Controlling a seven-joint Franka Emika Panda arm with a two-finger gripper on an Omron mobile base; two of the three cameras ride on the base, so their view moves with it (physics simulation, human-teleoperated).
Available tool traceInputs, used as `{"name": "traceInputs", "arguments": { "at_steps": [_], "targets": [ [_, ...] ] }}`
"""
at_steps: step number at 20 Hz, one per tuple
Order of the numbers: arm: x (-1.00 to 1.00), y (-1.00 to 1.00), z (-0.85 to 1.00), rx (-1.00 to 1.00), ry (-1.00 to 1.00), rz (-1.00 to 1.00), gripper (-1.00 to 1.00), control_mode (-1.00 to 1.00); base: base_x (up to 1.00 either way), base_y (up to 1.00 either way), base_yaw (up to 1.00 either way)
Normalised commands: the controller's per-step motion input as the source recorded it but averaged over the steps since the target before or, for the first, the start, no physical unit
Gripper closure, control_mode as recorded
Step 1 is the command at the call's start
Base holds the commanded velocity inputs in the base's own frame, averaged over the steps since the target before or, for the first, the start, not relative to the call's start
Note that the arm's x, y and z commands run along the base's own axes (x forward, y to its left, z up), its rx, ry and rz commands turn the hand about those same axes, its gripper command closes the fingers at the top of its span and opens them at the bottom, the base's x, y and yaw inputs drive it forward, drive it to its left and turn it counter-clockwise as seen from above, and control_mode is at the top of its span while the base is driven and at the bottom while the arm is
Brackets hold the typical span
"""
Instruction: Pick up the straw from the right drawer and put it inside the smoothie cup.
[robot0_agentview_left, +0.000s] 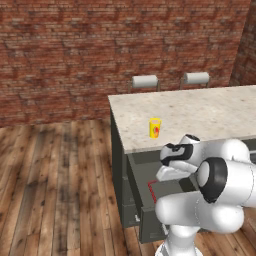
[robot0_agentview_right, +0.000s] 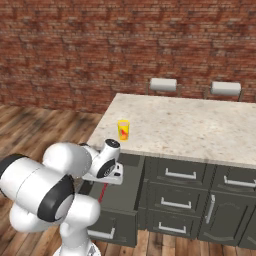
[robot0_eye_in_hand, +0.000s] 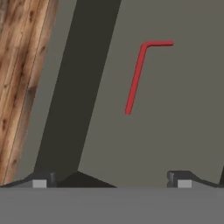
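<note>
The left drawer (robot0_agentview_left: 143, 220) is pulled out from under the counter, and its grey floor (robot0_eye_in_hand: 183, 113) lies right below my hand. On that floor lies the red straw (robot0_eye_in_hand: 136, 78), flat, with its short bent end pointing right in the hand view. The straw (robot0_agentview_left: 151, 189) also shows beside my arm, as a short piece (robot0_agentview_right: 102, 192) under my hand. My gripper (robot0_eye_in_hand: 111, 181) hangs above the drawer, open, with nothing between its fingertips (robot0_eye_in_hand: 40, 181); the straw is ahead of them, untouched. The yellow smoothie cup (robot0_agentview_left: 155, 128) stands upright near the counter's front left corner (robot0_agentview_right: 123, 130).
The pale stone counter (robot0_agentview_left: 200, 112) runs to the right, with two white-seated stools (robot0_agentview_left: 145, 81) behind it. Shut drawers and doors with silver handles (robot0_agentview_right: 177, 175) fill the cabinet front to the right of the open drawer. Wooden floor (robot0_agentview_left: 55, 185) spreads to the left.
</note>
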Motion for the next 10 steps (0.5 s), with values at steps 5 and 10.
{"name": "traceInputs", "arguments": {
  "at_steps": [5,10],
  "targets": [
    [0.04,0.18,-0.37,0.0,0.02,-0.01,-1.0,-1.0,0.0,0.0,0.0],
    [0.05,0.07,-0.32,0.0,0.01,0.0,-1.0,-1.0,0.0,0.0,0.0]
  ]
}}
